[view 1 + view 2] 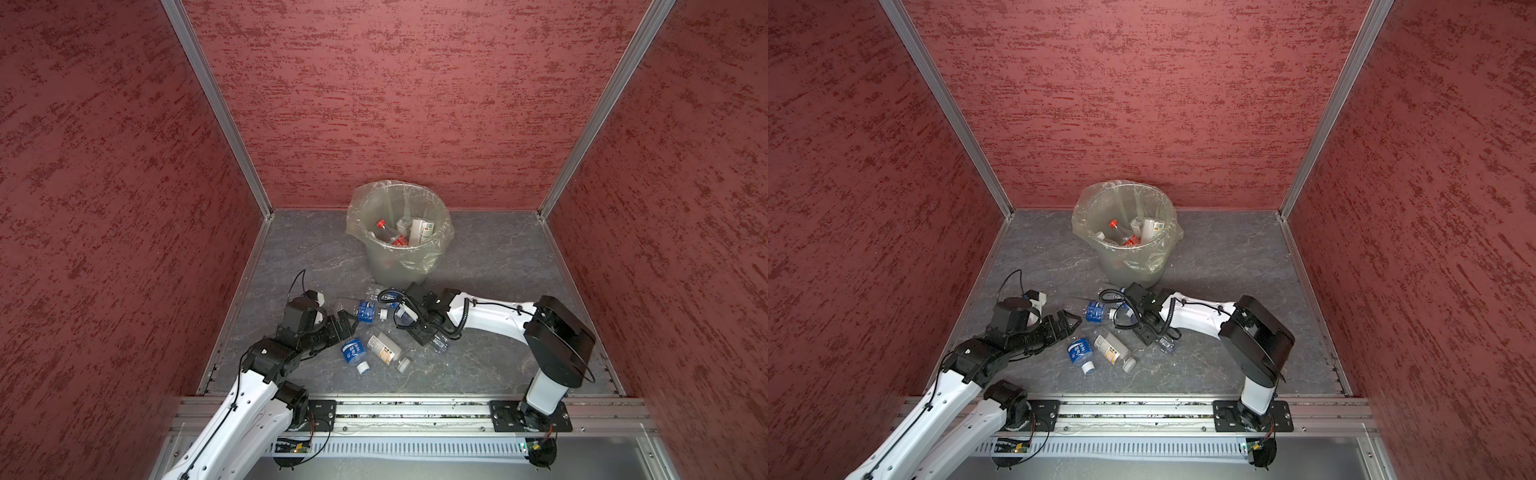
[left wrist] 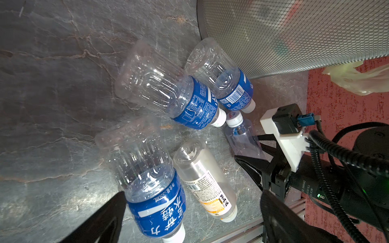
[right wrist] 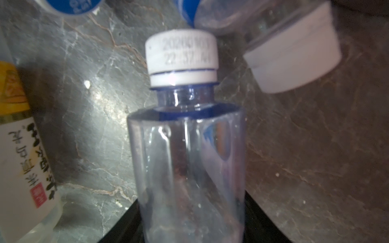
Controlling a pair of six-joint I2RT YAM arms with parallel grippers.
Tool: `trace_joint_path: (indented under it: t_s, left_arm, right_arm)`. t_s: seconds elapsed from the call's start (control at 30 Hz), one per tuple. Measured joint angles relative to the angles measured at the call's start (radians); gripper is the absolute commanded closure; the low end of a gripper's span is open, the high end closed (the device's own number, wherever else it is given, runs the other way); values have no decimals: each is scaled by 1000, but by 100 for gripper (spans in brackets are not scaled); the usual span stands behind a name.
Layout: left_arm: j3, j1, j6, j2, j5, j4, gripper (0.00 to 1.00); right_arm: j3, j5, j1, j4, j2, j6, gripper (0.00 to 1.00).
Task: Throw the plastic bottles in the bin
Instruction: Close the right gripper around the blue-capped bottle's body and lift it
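Here's the bin (image 1: 395, 266), standing at the back of the grey bench (image 1: 507, 266) with its liner bag folded over the rim. There's already a haul inside: a red-capped bottle (image 1: 381, 225) and a couple of white-labelled bottles (image 1: 419, 228) leaning against the wall. All the action sits just in front of the bin, on the side facing the arms' bases. The right fingers (image 2: 252, 169) are down low there, straddling a clear bottle (image 3: 187, 168) with a white cap that lies on the bench. In the right wrist view a black finger shows close against each side of its body, but whether they actually pinch it, I cannot tell. Right at the foot of the bin lies a blue-label bottle (image 2: 231, 92), almost touching the wall. Beside it, a touch farther from the bin, lies a second blue-label bottle (image 1: 365, 311), and both are on their sides. Farther out from the bin again, two more lie side by side: a blue-banded bottle (image 1: 352, 351) and an orange-and-white bottle (image 1: 384, 347), each with its white cap pointing away from the bin. The left fingers (image 1: 345, 321) hang in front of the bin and off to its left, spread wide and gripping nothing, with the blue-banded bottle lying just beside them.
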State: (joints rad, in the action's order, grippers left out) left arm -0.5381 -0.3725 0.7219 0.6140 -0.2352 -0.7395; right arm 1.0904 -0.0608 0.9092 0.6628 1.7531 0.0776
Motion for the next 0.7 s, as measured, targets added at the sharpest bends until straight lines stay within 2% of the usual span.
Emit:
trace_joint_path:
  t_s: [0.4,0.7]
  left_arm:
    - [0,-4,5,8,0,8,0]
    - [0,-4,5,8,0,8,1]
  right_arm:
    - [0,-17,10,9,33,0,36]
    - [10,-33,16,23,33,-7,50]
